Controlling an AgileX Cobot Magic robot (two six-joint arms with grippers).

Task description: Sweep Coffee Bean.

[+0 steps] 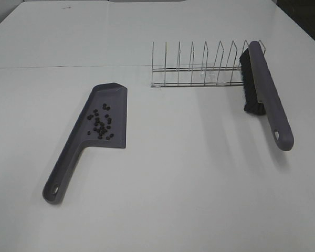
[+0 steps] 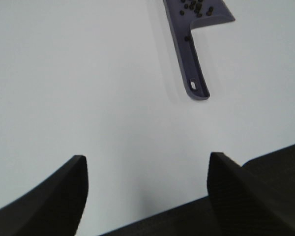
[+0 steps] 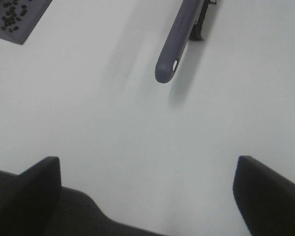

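1. Roughly twenty coffee beans (image 1: pixel 101 125) sit piled in the grey dustpan (image 1: pixel 111 100), flat on the white table (image 1: pixel 199 184).
2. Brush (image 1: pixel 268 89) leans on the wire rack (image 1: pixel 199 65), well apart.
3. Left gripper (image 2: pixel 147 189) hangs part open and right gripper (image 3: pixel 147 191) hangs open, holding nothing.

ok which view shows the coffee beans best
The exterior high view: the coffee beans all show, clustered on the grey dustpan. The left wrist view cuts off most of them at the frame edge; the right wrist view catches them small in a corner.
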